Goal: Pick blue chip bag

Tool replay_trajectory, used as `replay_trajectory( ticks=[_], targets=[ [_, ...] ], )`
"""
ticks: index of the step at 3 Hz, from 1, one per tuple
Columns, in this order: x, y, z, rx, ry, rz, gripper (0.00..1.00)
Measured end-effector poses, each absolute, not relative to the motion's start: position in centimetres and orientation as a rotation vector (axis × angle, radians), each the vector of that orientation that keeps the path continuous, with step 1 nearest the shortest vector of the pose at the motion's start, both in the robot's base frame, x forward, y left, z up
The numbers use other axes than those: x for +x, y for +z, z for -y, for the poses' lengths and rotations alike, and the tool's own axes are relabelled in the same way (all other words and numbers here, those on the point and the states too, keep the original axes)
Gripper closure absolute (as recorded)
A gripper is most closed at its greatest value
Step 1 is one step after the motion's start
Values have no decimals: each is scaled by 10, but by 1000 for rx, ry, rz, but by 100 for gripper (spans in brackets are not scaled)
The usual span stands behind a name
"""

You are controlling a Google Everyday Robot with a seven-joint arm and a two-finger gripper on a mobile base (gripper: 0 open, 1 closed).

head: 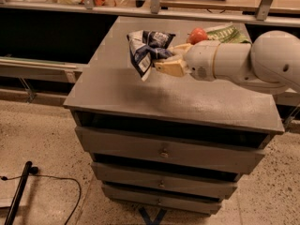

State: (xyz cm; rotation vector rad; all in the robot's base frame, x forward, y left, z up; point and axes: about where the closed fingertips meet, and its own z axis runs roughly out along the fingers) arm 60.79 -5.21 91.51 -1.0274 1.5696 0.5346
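The blue chip bag (146, 50) is a crinkled dark navy bag with white panels. It hangs in the air above the grey cabinet top (140, 95), clear of the surface. My gripper (165, 60) reaches in from the right on a white arm and is shut on the bag's right side with its tan fingers (171, 67). The bag droops to the left of the fingers.
A red apple (197, 35) and a green chip bag (226, 33) lie at the back right of the cabinet top, behind my arm. The cabinet has several drawers (164, 151) below. A counter with metal posts runs behind. A black cable (18, 196) lies on the floor at left.
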Motion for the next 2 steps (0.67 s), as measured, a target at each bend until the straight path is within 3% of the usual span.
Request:
replay_trajectory(
  ticks=[2],
  targets=[
    [603, 917, 47, -1053, 553, -1560, 100]
  ],
)
